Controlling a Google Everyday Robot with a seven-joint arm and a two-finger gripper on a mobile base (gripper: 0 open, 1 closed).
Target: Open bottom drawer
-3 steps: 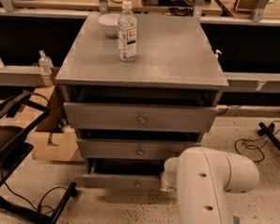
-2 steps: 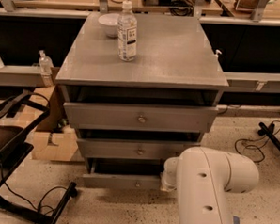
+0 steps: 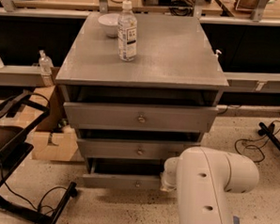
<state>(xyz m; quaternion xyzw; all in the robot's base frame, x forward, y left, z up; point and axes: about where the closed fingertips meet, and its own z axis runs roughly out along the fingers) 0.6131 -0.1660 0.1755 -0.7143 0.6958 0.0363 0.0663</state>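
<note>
The bottom drawer point(image 3: 122, 181) is the slimmest grey front of the three, low on the grey cabinet, with a small round knob point(image 3: 137, 183) at its centre. It stands pulled out a little, with a dark gap above it. My white arm point(image 3: 211, 193) reaches in from the lower right. My gripper point(image 3: 166, 180) is at the right end of the bottom drawer's front, mostly hidden behind the arm's wrist.
The top drawer point(image 3: 139, 116) and middle drawer point(image 3: 138, 150) also stand slightly out. A water bottle point(image 3: 127, 32) and a white bowl point(image 3: 109, 23) are on the cabinet top. A cardboard box point(image 3: 51, 144) and a black stand point(image 3: 14, 173) are at the left, and cables point(image 3: 256, 143) at the right.
</note>
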